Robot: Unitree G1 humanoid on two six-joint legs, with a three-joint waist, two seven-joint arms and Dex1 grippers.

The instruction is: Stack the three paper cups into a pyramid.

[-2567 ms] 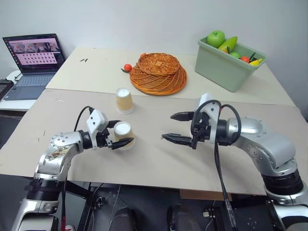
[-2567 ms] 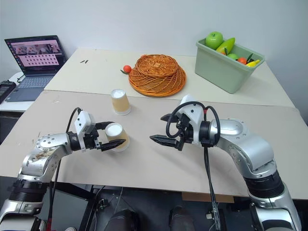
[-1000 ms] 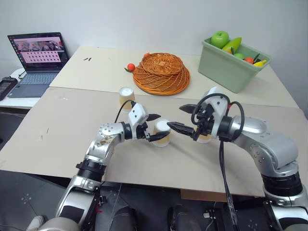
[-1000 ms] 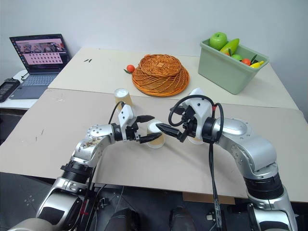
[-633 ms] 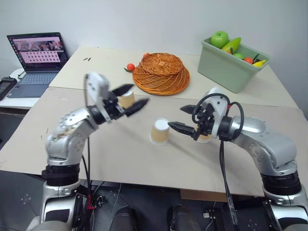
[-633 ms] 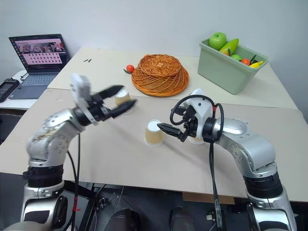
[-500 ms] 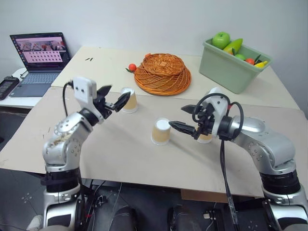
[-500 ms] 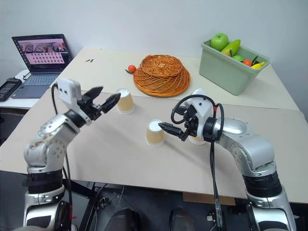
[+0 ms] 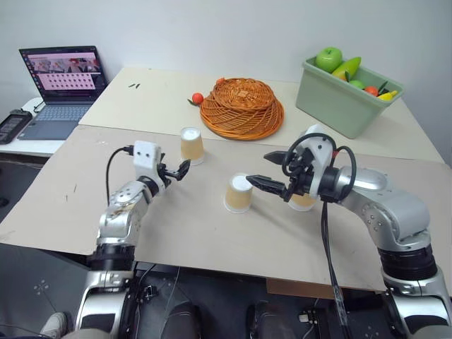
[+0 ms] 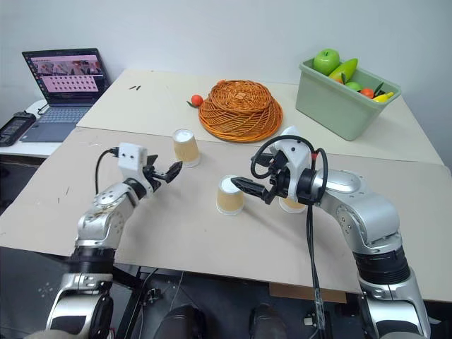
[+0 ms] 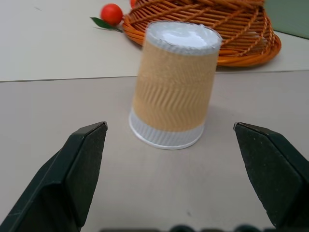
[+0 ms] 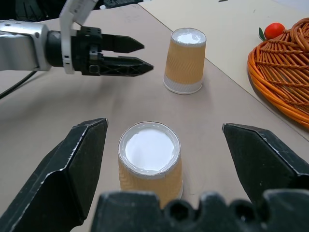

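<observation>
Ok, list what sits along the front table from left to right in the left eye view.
Left gripper → far paper cup → middle paper cup → right gripper → third paper cup, partly hidden behind the right gripper.

On the far part of the table [image 9: 141, 106] we see an orange wicker basket [image 9: 241, 108] turned upside down, with a small orange fruit [image 9: 198, 98] bearing a green leaf just beside its left edge. At the far right we find a pale green bin [image 9: 346, 102] holding a green apple [image 9: 328, 58] and other coloured fruit. At the far left we see an open laptop [image 9: 56, 85], its screen lit, and a dark device [image 9: 10, 126] left of it.
</observation>
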